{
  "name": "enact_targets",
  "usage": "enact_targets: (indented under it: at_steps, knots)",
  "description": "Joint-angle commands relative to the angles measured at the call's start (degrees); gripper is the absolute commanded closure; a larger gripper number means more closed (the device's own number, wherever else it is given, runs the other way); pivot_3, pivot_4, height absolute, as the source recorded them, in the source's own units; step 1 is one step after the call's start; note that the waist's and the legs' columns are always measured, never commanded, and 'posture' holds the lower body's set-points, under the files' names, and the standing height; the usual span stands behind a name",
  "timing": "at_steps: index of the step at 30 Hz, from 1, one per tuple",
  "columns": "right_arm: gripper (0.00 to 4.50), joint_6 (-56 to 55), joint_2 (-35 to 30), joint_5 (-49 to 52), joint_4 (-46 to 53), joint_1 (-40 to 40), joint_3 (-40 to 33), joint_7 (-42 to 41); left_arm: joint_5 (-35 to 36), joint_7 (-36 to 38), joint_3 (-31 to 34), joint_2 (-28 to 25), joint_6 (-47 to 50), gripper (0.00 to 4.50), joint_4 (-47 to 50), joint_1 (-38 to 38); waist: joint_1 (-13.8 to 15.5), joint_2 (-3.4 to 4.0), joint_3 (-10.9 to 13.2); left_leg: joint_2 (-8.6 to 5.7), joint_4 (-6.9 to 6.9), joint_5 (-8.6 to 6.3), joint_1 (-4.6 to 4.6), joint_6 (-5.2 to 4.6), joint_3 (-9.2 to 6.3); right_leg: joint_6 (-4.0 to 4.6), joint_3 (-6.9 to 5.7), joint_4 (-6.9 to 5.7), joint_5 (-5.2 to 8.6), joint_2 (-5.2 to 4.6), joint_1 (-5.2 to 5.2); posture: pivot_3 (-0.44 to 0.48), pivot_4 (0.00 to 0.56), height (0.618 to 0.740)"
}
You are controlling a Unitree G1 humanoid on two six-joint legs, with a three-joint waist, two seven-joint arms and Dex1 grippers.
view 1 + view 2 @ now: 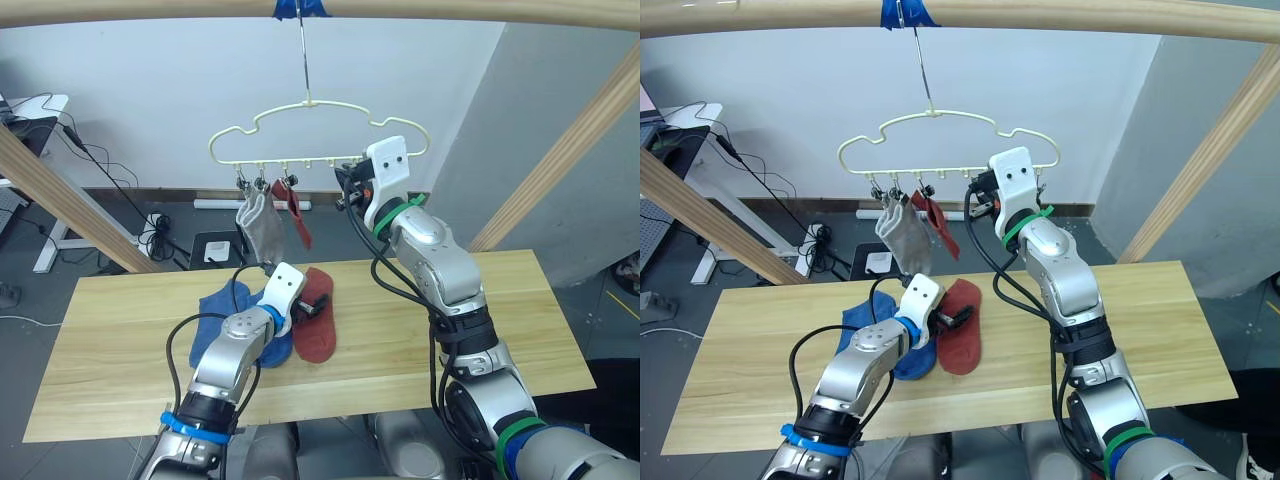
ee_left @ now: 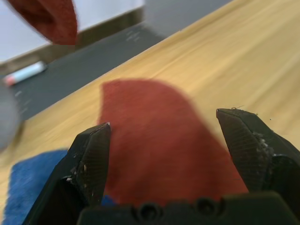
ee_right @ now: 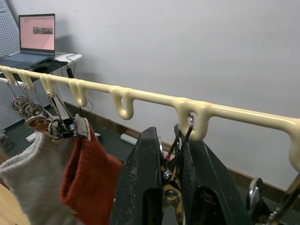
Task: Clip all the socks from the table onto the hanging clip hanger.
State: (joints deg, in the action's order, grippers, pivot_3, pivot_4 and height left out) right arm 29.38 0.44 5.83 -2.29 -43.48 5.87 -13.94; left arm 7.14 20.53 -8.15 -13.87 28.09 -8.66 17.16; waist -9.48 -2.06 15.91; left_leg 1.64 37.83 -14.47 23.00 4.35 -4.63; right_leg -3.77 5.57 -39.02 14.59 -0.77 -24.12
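The pale yellow clip hanger (image 1: 310, 130) hangs by its hook from the top pole. A light grey sock (image 1: 262, 228) and a rust-red sock (image 1: 298, 218) hang side by side from its clips. On the table (image 1: 500, 320) lies another rust-red sock (image 1: 320, 325), beside blue socks (image 1: 222, 305). My left gripper (image 2: 164, 124) is open just above the table's rust-red sock (image 2: 159, 150), one finger on either side of it. Up at the hanger's row of clips, my right gripper (image 3: 169, 140) is shut on a metal clip (image 3: 182, 136) a few loops from the hung socks.
Slanted wooden frame poles (image 1: 60, 200) (image 1: 560, 160) flank the table, under a horizontal pole (image 1: 450, 10). Cables and a white power strip (image 1: 250, 204) lie on the floor behind. A laptop (image 3: 36, 33) sits on a side desk.
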Motion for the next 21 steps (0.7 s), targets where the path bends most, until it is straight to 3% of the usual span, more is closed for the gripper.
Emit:
enact_targets:
  at_steps: [1, 6, 12, 21]
  knots:
    - [4.35, -0.30, 0.19, 0.62, 3.23, -0.31, 0.45, -0.53, -1.75, -0.51, -1.00, 1.47, -1.69, 0.51, -2.82, 1.63, -0.03, 0.00, 0.00, -0.01, 0.00, 0.00, 0.00, 0.00, 0.00, 0.00, 0.00, 0.00, 0.00, 0.00, 0.00, -0.184, 0.212, 0.740]
    - [4.35, -0.16, 0.38, 0.61, 3.19, -0.35, 0.68, -0.70, -4.11, 0.32, -2.25, 2.23, -3.12, 0.51, -7.43, 3.12, -0.06, 0.00, 0.00, -0.01, -0.02, 0.00, 0.00, 0.00, -0.01, 0.00, -0.01, 0.00, 0.00, -0.01, 0.00, -0.190, 0.216, 0.740]
    - [4.35, 0.15, 0.45, 0.76, 3.42, -0.12, 0.81, -0.73, -7.30, 1.20, -3.50, 0.60, -5.87, 1.75, -8.73, 2.03, -0.15, 0.00, 0.00, -0.01, -0.01, 0.00, -0.01, 0.00, 0.00, 0.00, 0.00, 0.00, 0.00, -0.01, 0.01, -0.192, 0.219, 0.740]
    - [4.35, 0.21, 0.61, 0.68, 3.35, -0.06, 0.81, -0.85, -8.64, 1.84, -3.69, 0.39, -10.67, 3.17, -7.62, 0.12, -0.16, 0.00, 0.00, 0.00, -0.01, 0.00, -0.01, 0.00, 0.00, 0.00, 0.00, 0.00, 0.00, -0.02, 0.02, -0.193, 0.220, 0.740]
